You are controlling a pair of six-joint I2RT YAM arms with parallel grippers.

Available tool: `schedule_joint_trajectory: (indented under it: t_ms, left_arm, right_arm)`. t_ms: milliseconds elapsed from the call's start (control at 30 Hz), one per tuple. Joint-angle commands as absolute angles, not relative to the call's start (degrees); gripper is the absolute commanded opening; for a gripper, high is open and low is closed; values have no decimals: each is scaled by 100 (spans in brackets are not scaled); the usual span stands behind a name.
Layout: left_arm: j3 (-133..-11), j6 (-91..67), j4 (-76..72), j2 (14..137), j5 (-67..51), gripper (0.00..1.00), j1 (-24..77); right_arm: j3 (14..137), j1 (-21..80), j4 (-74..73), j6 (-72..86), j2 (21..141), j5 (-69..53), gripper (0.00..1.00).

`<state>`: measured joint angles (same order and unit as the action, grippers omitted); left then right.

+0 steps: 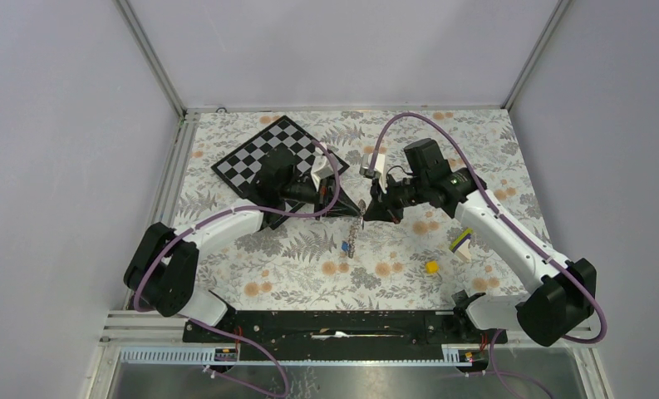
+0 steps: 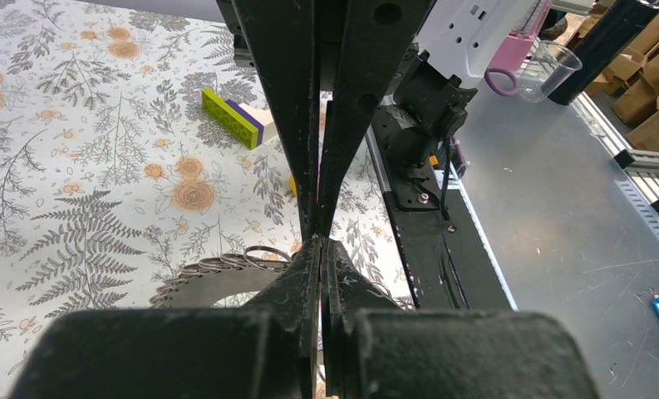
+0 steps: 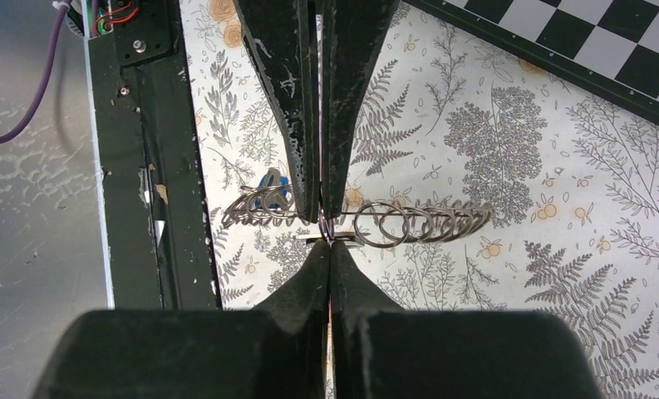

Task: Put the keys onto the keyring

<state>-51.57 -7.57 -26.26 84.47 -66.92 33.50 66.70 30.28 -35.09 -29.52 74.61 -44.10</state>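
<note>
Well, my right gripper (image 3: 326,237) pinches the keyring (image 3: 452,223) at centre frame; my left gripper (image 2: 320,243) is shut beside it. It looks light, limp, slippery: I'd grip one coil firmly.

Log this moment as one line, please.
left gripper: shut on keyring | right gripper: shut on keyring | blue key: near keyring

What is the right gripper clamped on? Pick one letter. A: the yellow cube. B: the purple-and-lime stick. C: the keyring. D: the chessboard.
C: the right wrist view shows the right gripper shut on the keyring, whose coils stretch out to either side of it.
</note>
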Motion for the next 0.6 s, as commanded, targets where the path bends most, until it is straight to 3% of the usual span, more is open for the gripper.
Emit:
schedule_joint_trajectory:
  t_ms: [0, 567]
  left_arm:
    - [-5155, -1086, -3446, 8235, -6979, 0, 3313]
    - [-4914, -1913, -4588, 8263, -7019, 0, 3313]
  right_arm:
    - [6600, 3040, -3334, -2914, 7405, -4557, 0]
    - [6479, 3041, -3180, -2775, 7560, -4753, 1]
